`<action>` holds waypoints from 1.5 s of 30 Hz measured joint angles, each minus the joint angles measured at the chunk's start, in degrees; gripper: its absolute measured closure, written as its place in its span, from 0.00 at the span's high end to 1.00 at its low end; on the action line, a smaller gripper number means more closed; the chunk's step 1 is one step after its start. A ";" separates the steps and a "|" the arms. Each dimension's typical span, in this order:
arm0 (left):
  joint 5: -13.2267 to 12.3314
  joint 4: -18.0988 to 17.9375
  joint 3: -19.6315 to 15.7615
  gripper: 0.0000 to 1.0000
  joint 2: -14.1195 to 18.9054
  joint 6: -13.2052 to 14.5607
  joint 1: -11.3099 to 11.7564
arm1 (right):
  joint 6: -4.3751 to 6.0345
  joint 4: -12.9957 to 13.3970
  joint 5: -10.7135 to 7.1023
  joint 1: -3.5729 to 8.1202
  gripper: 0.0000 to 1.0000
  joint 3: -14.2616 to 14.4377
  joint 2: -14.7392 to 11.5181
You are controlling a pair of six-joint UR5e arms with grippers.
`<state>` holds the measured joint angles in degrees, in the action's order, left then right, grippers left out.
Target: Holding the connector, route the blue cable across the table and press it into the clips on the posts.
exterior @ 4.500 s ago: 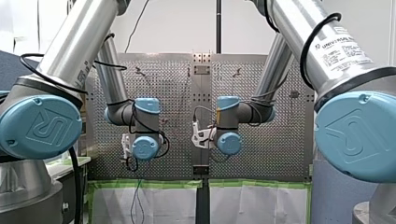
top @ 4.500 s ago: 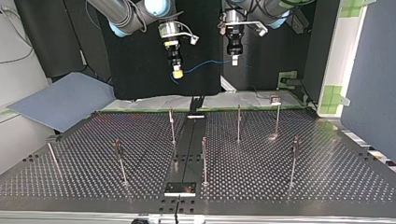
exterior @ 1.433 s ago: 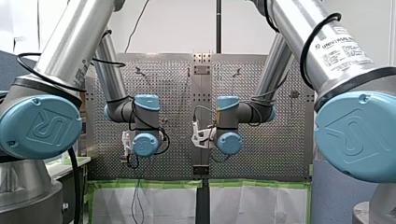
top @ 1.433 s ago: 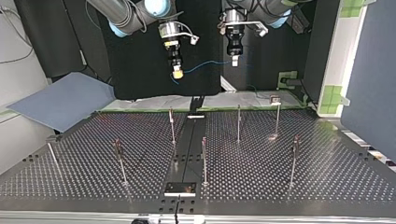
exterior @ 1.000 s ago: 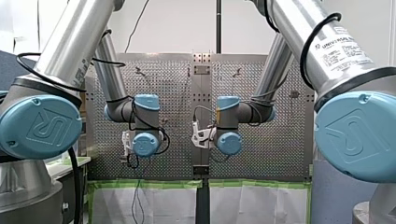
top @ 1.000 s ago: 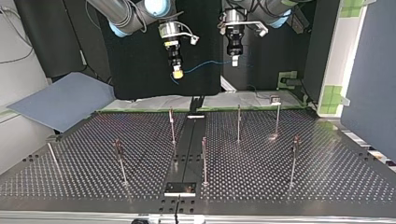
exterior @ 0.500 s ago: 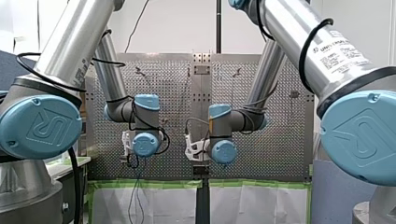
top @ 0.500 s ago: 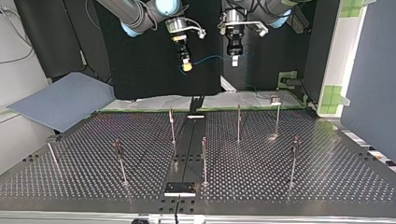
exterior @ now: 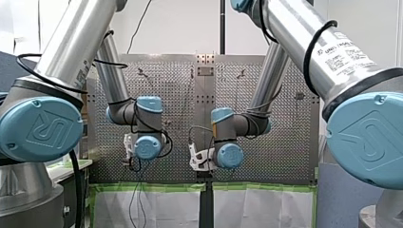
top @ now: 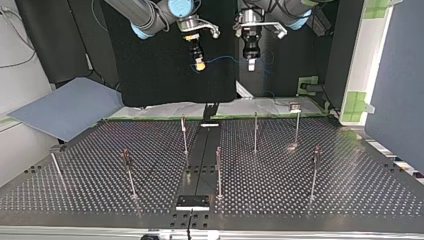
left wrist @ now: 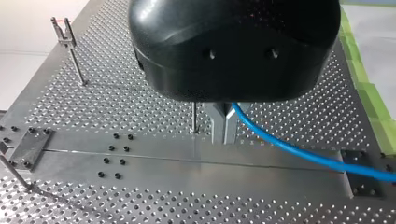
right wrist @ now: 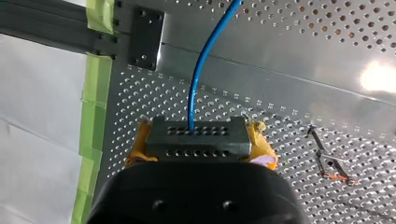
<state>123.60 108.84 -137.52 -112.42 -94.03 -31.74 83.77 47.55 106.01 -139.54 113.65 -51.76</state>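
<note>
In the front view, both wrists hang mid-frame before the perforated metal surface [exterior: 285,142]. The fingers are hidden from this side, so we cannot tell their state here.

In the top view, the yellow-padded right gripper [top: 199,65] hangs at upper centre, with the black left gripper [top: 251,64] just to its right. The thin blue cable [top: 222,59] spans the gap between them, well above the slim metal posts [top: 255,131]. We judge that no clip holds any cable yet.

In the left wrist view, the metal fingers [left wrist: 218,123] are clenched on the blue cable, which runs out from between them over the surface. If that pinch is too firm, the cable cannot slide as the arms part, and the pull goes straight to the connector.

In the right wrist view, the yellow pads [right wrist: 261,149] grasp the grey perforated connector block [right wrist: 196,139], and the cable leaves its face ahead of the fingers. A sharp tug could twist the block out of the pads. On the way down, slack could also snag a clip post [right wrist: 327,161] or slip past the clip's narrow mouth.
</note>
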 joint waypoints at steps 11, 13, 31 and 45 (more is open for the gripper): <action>4.01 1.99 -0.80 0.00 2.40 -3.25 -1.28 | 3.91 -2.27 -1.48 -0.37 0.00 -3.23 -3.72; 4.61 2.95 -0.53 0.00 3.33 -2.86 -1.10 | 4.60 -2.55 -2.16 -0.40 0.00 -3.52 -4.44; 12.23 10.97 4.99 0.00 11.38 -0.76 -0.38 | 6.73 -10.19 -10.79 -0.58 0.00 -11.30 -13.08; 18.91 17.71 9.03 0.00 18.11 0.14 0.41 | 8.09 -16.63 -16.72 -0.53 0.00 -17.23 -14.37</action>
<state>142.51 126.55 -128.49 -94.31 -93.89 -31.34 91.86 30.92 89.29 -140.07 96.42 -66.12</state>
